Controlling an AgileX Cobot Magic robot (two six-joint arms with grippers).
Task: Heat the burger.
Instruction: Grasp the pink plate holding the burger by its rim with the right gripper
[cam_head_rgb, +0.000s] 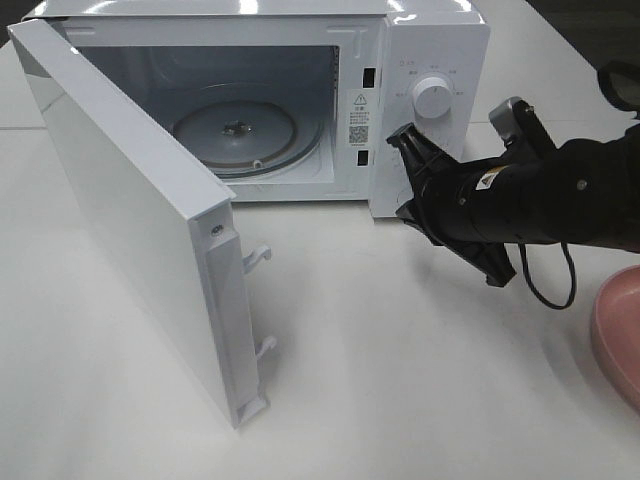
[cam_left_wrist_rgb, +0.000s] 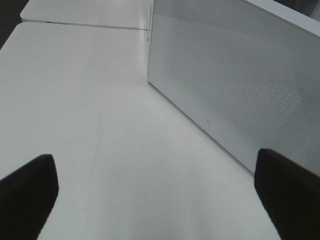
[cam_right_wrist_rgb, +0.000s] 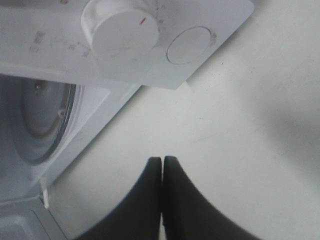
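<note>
The burger is out of view in all frames. The white microwave (cam_head_rgb: 420, 60) stands at the back with its door (cam_head_rgb: 130, 210) swung wide open to the left, showing the empty glass turntable (cam_head_rgb: 235, 135). My right gripper (cam_head_rgb: 408, 210) is shut and empty, just in front of the control panel below the dial (cam_head_rgb: 433, 96). In the right wrist view its fingers (cam_right_wrist_rgb: 162, 195) are pressed together above the table, with the dial (cam_right_wrist_rgb: 120, 32) and round button (cam_right_wrist_rgb: 190, 45) beyond. My left gripper (cam_left_wrist_rgb: 157, 200) is open and empty beside the microwave's open door.
A round pink plate (cam_head_rgb: 620, 330) shows partly at the right edge. The open door juts far forward across the left half of the white table (cam_head_rgb: 420, 380). The right arm's cable (cam_head_rgb: 560, 285) hangs near the plate.
</note>
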